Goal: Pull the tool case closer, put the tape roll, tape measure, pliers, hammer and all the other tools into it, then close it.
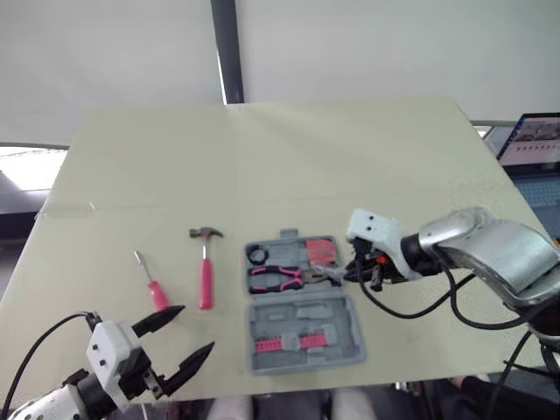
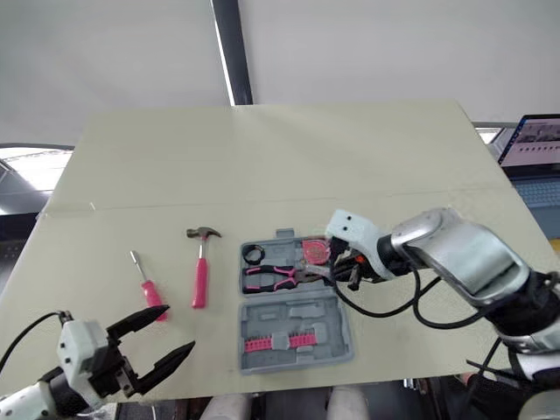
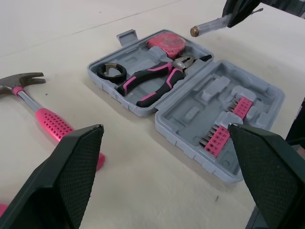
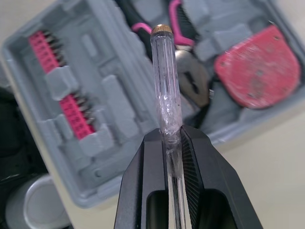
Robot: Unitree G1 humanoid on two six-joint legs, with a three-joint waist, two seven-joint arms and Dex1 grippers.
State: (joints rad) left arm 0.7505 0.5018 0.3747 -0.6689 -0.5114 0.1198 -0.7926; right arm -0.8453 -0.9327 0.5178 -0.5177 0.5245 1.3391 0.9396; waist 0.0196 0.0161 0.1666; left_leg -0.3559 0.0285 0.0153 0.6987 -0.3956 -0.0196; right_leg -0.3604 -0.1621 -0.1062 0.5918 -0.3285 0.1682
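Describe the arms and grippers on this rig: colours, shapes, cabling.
The left gripper and right gripper each have two black fingers tapering to points, fine-textured on the inner faces. Behind each sits a white blocky wrist housing; the right one shows two small dark holes. The right arm has a silver shell. Black cables loop from both wrists.

beige table (image 1: 262, 149), tool case (image 1: 339, 339), hammer (image 1: 206, 273), screwdriver (image 1: 151, 283)

The hammer (image 3: 45, 121) has part of its handle hidden behind 1 black finger (image 3: 71, 181). The clear tool (image 4: 166, 90) sits between 2 other black fingers (image 4: 143, 181), which hide part of it.
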